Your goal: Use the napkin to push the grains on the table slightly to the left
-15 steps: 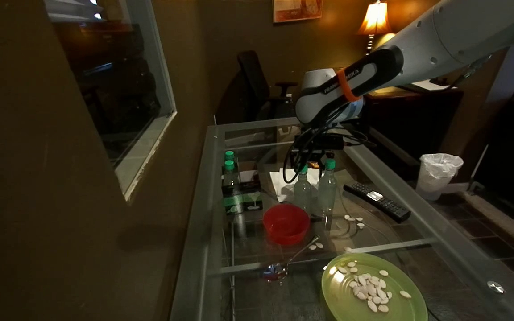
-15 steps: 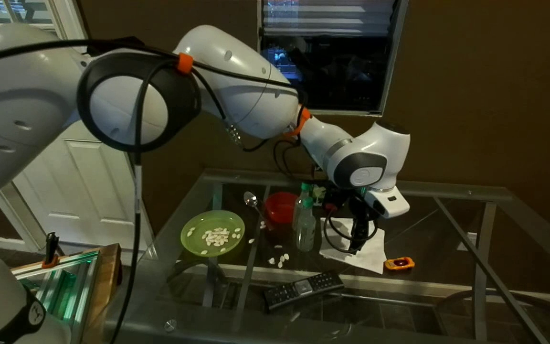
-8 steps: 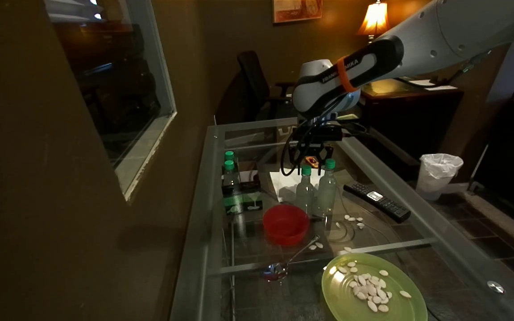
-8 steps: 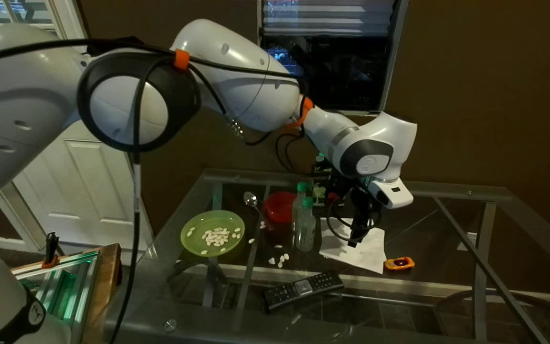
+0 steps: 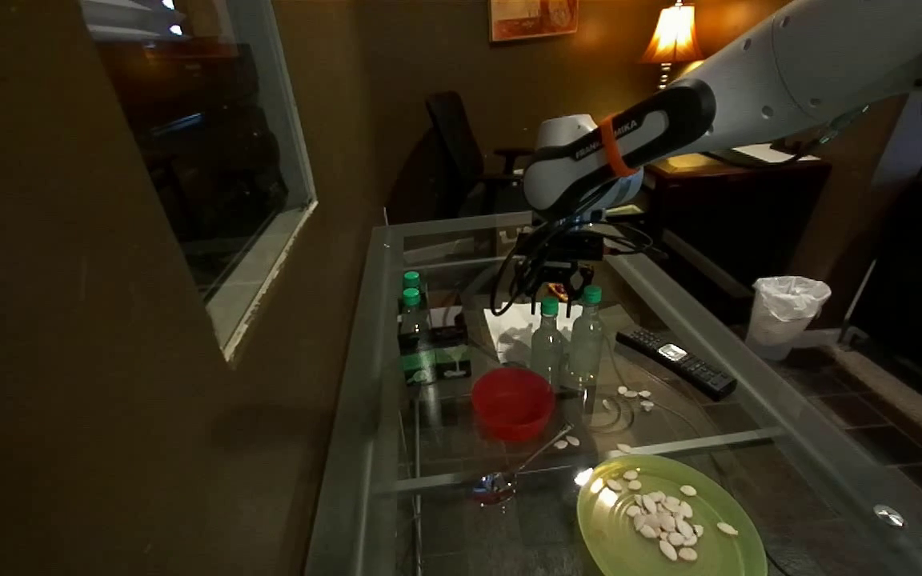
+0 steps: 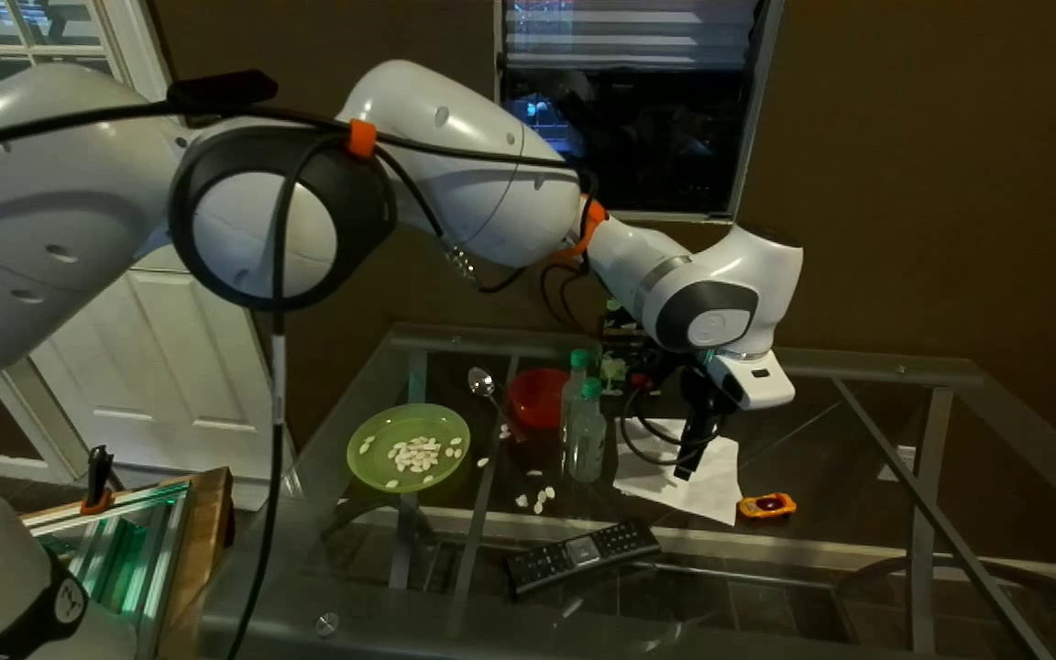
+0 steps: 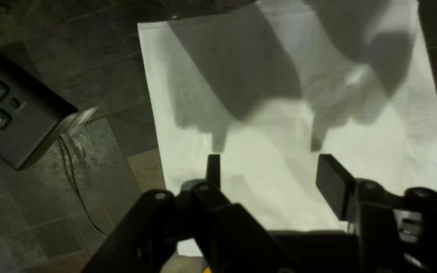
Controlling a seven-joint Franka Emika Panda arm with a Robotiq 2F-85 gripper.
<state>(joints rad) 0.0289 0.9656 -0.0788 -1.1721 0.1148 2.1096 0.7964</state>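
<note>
The napkin (image 5: 507,334) is a white, nearly flat, slightly creased sheet on the glass table (image 6: 766,623). It shows in an exterior view (image 6: 709,495) and fills the middle of the wrist view (image 7: 264,132). My gripper (image 7: 268,160) is open and empty above the napkin, with its shadow on the paper. In the exterior views the gripper (image 5: 551,312) hangs behind two bottles, and its fingertips (image 6: 682,474) appear over the napkin. The grains (image 5: 633,394) are a few pale kernels on the glass near the remote; they also show in an exterior view (image 6: 542,498).
Two green-capped bottles (image 6: 588,440) stand between napkin and grains. A red bowl (image 5: 513,404), a spoon (image 5: 496,486) and a green plate (image 5: 629,528) of pale pieces lie beyond. A remote (image 6: 583,555), an orange toy car (image 6: 766,505) and a bottle carton (image 5: 435,360) are nearby.
The arm rose a little and then came down slightly, with a small sideways shift over the napkin. The gripper stays open; the napkin and grains have not moved.
</note>
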